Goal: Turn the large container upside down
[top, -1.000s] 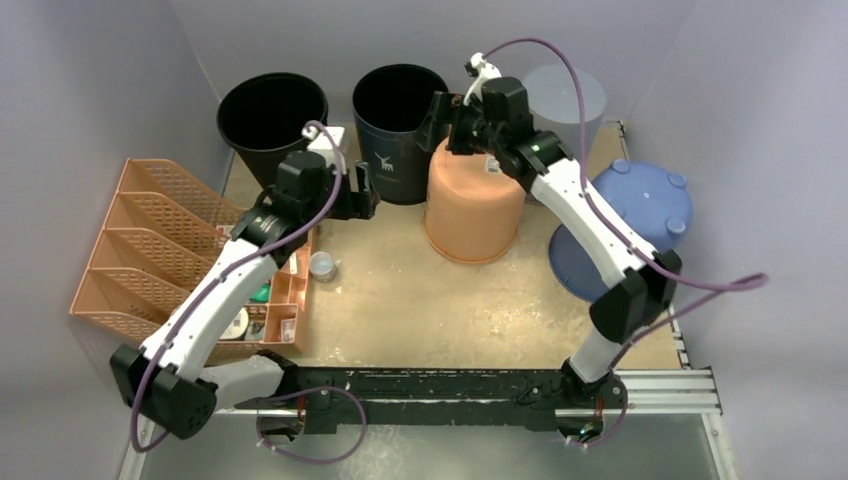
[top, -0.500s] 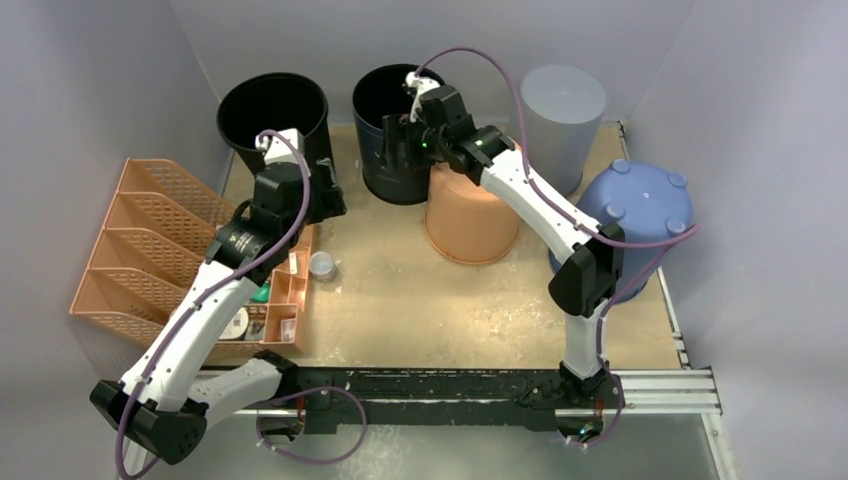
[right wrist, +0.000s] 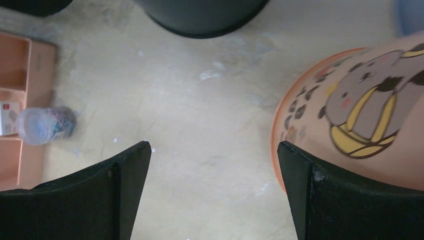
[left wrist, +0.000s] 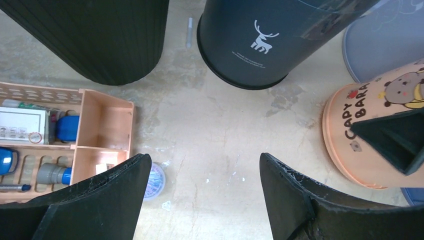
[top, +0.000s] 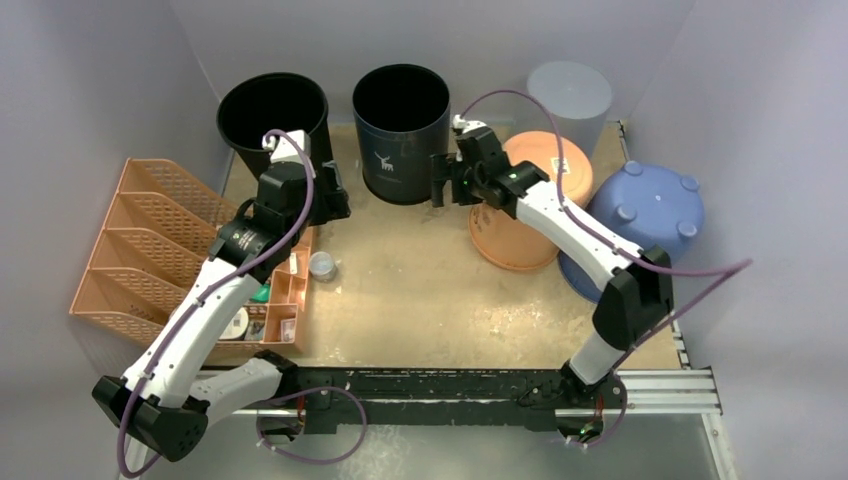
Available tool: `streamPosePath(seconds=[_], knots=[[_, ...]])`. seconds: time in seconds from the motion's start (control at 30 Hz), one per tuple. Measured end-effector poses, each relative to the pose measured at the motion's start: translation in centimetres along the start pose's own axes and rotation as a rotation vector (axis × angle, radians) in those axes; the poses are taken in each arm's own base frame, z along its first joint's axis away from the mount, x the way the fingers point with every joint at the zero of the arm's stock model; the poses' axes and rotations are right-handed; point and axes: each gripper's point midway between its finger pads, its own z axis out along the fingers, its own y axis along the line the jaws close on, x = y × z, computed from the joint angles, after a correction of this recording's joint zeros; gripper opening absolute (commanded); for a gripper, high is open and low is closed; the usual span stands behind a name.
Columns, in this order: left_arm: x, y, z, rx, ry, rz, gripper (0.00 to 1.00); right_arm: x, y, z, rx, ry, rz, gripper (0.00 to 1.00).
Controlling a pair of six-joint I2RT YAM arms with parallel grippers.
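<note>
An orange capybara-print container (top: 530,200) stands base-up at the right of the middle, next to a base-up blue tub (top: 645,215). A navy deer-print bin (top: 402,110) and a black ribbed bin (top: 272,110) stand open-side up at the back. My right gripper (top: 447,180) is open and empty, just left of the orange container (right wrist: 360,110) and in front of the navy bin. My left gripper (top: 335,195) is open and empty, between the black bin (left wrist: 100,35) and the navy bin (left wrist: 260,35), above bare table. My right gripper is pushing against the orange container's side; the left touches nothing.
A grey bin (top: 568,95) stands base-up at the back right. An orange file rack (top: 150,240) and a compartment tray (top: 285,300) of small items lie at the left. A small clear jar (top: 321,265) sits beside the tray.
My right arm has drawn back from the navy bin's rim, down and to the right. The orange container now stands further right, against the blue tub. My left arm has moved a little to the left.
</note>
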Motion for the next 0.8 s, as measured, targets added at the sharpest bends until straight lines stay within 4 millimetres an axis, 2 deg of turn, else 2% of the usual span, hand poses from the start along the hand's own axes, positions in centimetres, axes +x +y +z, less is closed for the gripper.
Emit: streamPosePath(seconds=[0.1, 0.2, 0.43, 0.5, 0.8], knots=[[0.1, -0.5, 0.1, 0.023, 0.009, -0.001, 0.79, -0.9, -2.6, -1.6, 0.050, -0.039, 0.025, 1.00], [0.3, -0.8, 0.3, 0.036, 0.018, 0.000, 0.79, -2.1, -4.8, -2.3, 0.114, -0.080, 0.052, 1.00], [0.4, -1.3, 0.2, 0.064, 0.024, 0.000, 0.79, -1.6, -9.5, -2.1, 0.253, -0.059, 0.085, 1.00], [0.4, -1.4, 0.2, 0.069, 0.026, 0.000, 0.79, -1.2, -10.2, -2.1, 0.271, -0.045, 0.088, 1.00], [-0.1, -1.4, 0.0, 0.072, 0.021, 0.019, 0.79, 0.7, -10.9, -1.8, 0.327, -0.005, 0.095, 1.00]])
